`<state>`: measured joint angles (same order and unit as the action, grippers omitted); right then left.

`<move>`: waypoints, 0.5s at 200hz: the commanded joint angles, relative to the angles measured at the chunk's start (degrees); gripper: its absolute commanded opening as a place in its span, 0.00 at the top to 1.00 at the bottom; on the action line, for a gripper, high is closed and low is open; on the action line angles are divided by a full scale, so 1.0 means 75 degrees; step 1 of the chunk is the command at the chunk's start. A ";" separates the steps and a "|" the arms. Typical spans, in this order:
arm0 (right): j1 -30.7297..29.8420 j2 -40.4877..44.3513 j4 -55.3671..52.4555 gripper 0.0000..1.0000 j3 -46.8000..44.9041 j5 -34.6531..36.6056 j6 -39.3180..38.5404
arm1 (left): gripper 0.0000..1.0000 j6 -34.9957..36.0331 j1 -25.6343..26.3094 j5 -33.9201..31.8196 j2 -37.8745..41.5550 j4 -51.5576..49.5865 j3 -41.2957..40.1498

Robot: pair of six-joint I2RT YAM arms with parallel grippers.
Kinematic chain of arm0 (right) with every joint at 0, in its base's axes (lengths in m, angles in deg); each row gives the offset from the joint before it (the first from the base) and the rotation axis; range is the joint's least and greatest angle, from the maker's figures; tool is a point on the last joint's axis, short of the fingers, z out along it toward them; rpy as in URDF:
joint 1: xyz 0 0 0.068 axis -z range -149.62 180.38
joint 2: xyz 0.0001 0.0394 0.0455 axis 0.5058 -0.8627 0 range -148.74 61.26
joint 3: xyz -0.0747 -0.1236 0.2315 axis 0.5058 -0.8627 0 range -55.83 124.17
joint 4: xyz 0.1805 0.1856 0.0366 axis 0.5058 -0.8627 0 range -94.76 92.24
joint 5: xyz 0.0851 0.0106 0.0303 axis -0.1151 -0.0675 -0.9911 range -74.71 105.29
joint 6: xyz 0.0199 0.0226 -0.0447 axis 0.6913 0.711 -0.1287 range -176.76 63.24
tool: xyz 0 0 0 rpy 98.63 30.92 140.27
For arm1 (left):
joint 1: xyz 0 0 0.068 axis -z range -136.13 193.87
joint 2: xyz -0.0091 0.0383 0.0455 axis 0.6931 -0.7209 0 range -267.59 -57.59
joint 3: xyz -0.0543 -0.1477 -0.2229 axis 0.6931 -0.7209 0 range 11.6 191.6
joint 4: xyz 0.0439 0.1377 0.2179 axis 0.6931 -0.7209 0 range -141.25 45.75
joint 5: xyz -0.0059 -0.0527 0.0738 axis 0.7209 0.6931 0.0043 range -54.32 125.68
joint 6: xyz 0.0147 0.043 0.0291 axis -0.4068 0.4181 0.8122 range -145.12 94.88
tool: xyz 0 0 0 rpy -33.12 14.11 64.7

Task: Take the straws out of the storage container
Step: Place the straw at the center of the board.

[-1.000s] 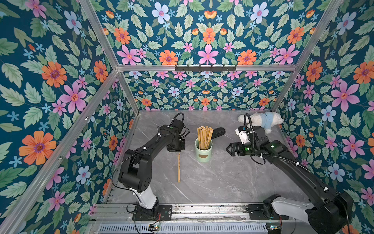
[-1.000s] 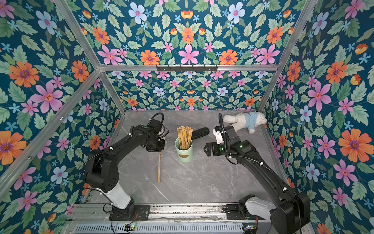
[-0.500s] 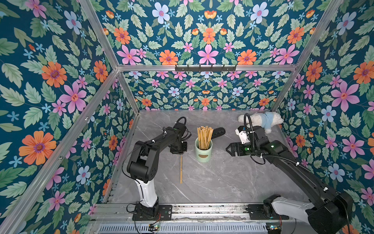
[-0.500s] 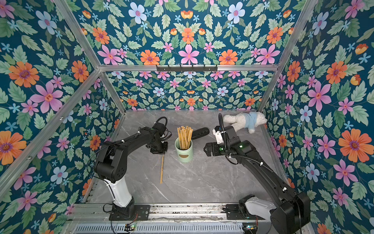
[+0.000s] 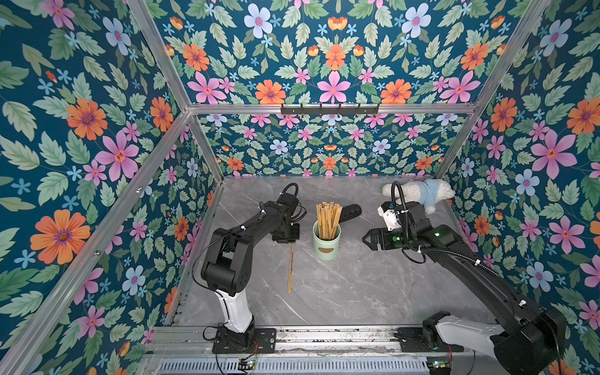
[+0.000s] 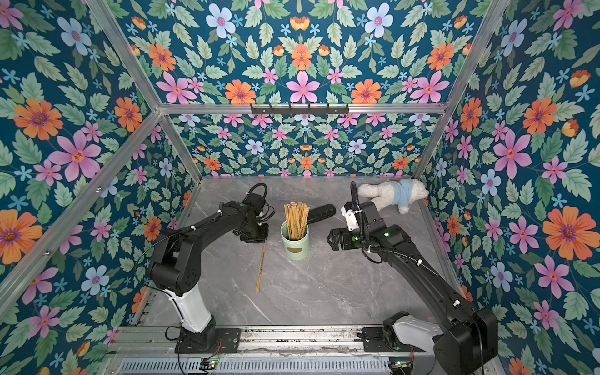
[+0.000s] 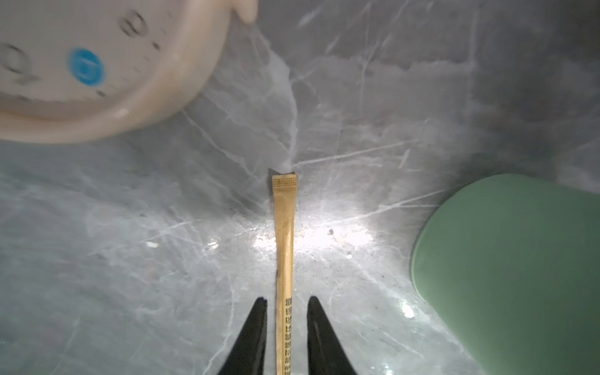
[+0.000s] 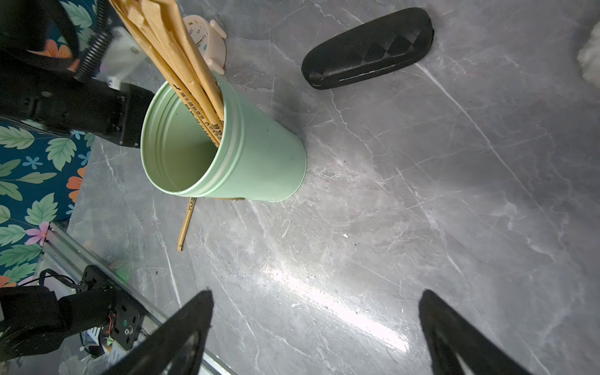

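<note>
The storage container [image 5: 326, 242] [image 6: 294, 243] is a mint-green canister standing upright mid-table, with a bundle of tan straws [image 5: 328, 217] [image 8: 181, 65] sticking out of it. One more straw [image 5: 291, 272] [image 7: 284, 233] lies flat on the table to its left. My left gripper [image 7: 287, 300] hangs low over that straw's far end. Its jaws are slightly apart, with a gap on each side of the straw. My right gripper [image 8: 316, 295] [image 5: 367, 238] hovers to the right of the container, wide open and holding nothing.
A pinkish round clock [image 7: 81, 65] [image 8: 211, 39] stands behind the left gripper. A black glasses case [image 5: 349, 212] lies behind the container, and a white plush toy [image 5: 418, 193] sits at the back right. Floral walls enclose three sides of the table.
The left gripper's jaws have parted off the straw, which now lies loose on the table. The left arm's elbow has swung to the right. The right arm has not moved.
</note>
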<state>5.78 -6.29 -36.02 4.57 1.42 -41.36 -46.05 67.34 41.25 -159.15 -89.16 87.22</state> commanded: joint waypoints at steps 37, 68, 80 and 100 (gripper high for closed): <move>-0.0007 0.0054 -0.0105 0.01 0.0044 0.0069 -0.0068 | 0.64 -0.0547 0.0186 0.0398 0.2925 0.2167 -0.0787; -0.0024 0.0072 -0.0108 0.01 0.0056 0.0024 -0.0073 | 0.58 -0.0398 0.0890 0.0767 0.3653 0.3587 -0.1642; -0.0023 0.0084 -0.0102 0.01 0.0059 0.0021 -0.0068 | 0.58 -0.0420 0.1118 0.0773 0.3787 0.4074 -0.1947; -0.0025 0.0090 -0.0102 0.01 0.0059 0.0044 -0.0073 | 0.59 -0.0569 0.1286 0.0618 0.3819 0.4483 -0.2148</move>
<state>5.68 -5.88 -36.87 4.77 1.86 -41.50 -49.00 75.99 46.23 -130.85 -64.29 72.29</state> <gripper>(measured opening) 0.991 0.413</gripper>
